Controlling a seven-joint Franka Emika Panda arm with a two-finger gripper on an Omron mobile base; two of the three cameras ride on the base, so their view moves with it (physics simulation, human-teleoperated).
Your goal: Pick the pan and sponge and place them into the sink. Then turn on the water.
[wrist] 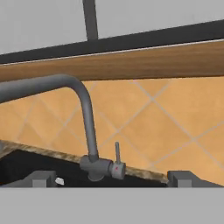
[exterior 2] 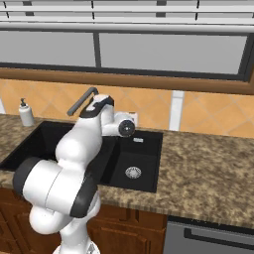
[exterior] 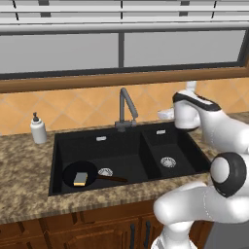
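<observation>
Small black round pan [exterior: 80, 173] with yellow sponge [exterior: 80, 178] inside black double sink [exterior: 146, 146]; claw [wrist: 113, 178] spread wide, empty, facing grey angular faucet [wrist: 83, 113].

1 pan [exterior: 79, 173], 1 sponge [exterior: 80, 178], 1 sink [exterior: 146, 127] with 2 basins and 2 drains, 1 faucet [exterior: 126, 108], 1 soap dispenser [exterior: 38, 129], 1 gripper [wrist: 112, 180], 2 window panes.
</observation>
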